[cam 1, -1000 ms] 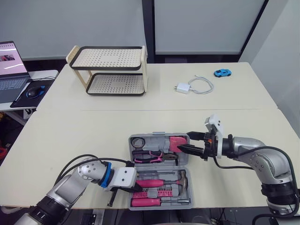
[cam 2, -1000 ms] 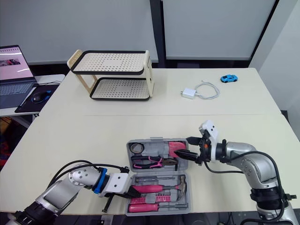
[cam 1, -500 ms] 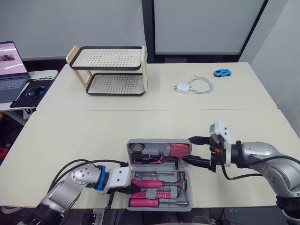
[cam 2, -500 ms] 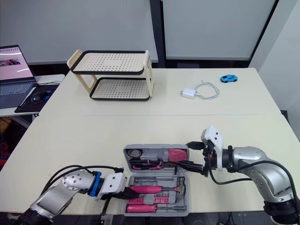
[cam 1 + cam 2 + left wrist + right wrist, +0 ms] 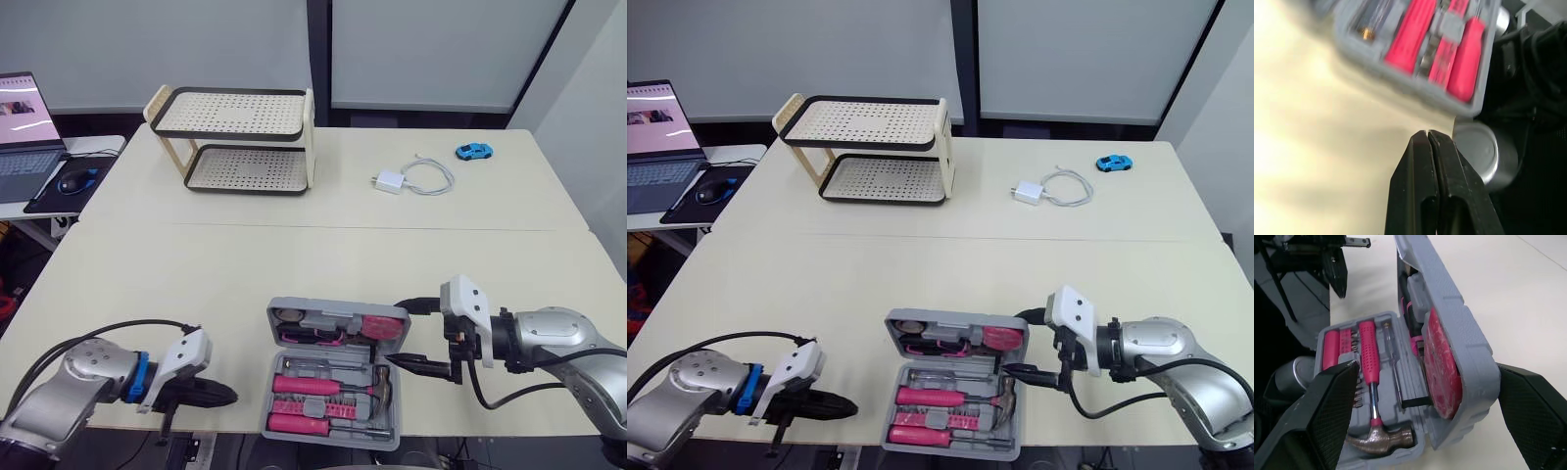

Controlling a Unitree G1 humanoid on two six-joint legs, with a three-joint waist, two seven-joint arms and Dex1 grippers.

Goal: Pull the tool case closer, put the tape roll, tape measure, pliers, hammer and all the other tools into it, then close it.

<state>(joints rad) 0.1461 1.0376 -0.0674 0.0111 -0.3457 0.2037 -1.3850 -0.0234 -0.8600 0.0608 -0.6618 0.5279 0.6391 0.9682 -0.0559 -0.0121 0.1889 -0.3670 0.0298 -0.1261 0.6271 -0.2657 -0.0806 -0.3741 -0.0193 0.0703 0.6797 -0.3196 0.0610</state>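
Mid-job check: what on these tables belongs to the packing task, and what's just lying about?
Job:
tool case
hammer
pliers
pink-handled screwdrivers

Lying about:
two-tier rack
charger with cable
blue toy car
laptop
mouse

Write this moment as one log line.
case: tools in, lid half shut | right fingers: open, astride lid | left fingers: shut, apart from case

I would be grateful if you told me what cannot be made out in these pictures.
- Left eye view: the half-raised lid partly hides the tools stored in it.
- Left wrist view: blur leaves the tool case contents lacking fine detail.
- Left eye view: the picture's edge cuts off the laptop.
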